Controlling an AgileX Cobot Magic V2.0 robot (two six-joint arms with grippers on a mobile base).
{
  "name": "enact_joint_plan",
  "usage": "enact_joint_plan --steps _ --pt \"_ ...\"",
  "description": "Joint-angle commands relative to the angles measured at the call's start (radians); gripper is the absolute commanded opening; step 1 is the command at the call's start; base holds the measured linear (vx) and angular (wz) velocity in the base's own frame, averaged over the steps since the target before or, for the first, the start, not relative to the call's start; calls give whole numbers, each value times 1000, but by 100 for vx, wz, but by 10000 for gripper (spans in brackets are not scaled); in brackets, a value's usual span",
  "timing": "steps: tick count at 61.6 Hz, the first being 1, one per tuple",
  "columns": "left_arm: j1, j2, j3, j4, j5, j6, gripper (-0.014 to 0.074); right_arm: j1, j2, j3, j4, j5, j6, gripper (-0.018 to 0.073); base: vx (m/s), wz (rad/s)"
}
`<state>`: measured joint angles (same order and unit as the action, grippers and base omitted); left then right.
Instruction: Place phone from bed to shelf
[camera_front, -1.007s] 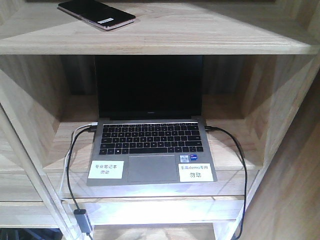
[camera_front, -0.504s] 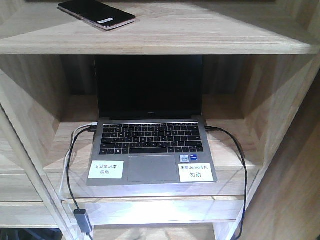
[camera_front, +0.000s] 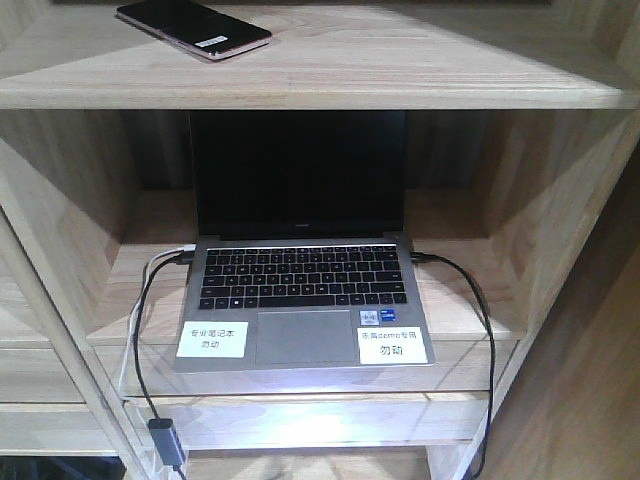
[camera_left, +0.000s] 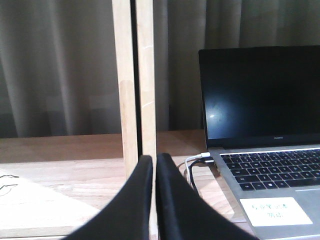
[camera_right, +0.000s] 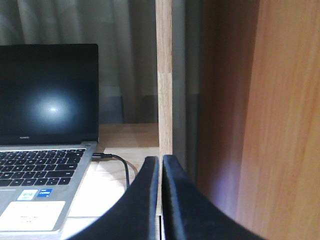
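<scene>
The light natural-wood shelf (camera_front: 300, 85) holds an open grey laptop (camera_front: 300, 290) in its cubby, right of the left gripper (camera_left: 154, 165) and left of the right gripper (camera_right: 160, 165). The thin glossy black phone (camera_front: 192, 27) lies flat on the plank above, clear of both grippers, whose black fingers (camera_left: 135, 205) are pressed together, empty.

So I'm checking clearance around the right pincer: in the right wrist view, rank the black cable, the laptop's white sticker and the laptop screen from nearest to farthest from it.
From the right pincer, which is shut:
1. The black cable, just to its left on the shelf board.
2. The white sticker, farther left on the laptop's palm rest.
3. The laptop screen, farther back and to the left, upright.
</scene>
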<state>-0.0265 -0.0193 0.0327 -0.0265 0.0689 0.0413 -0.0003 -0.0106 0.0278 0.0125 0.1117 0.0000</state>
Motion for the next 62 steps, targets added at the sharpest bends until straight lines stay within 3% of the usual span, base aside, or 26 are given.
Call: enact_joint_plan --steps 1,62 --pt "2 -7 -24 -11 -75 -9 1 -5 -14 9 -13 -64 -15 -5 0 0" --pt "2 -7 -24 -11 -75 -9 1 -5 -13 9 -13 -64 -15 -5 0 0"
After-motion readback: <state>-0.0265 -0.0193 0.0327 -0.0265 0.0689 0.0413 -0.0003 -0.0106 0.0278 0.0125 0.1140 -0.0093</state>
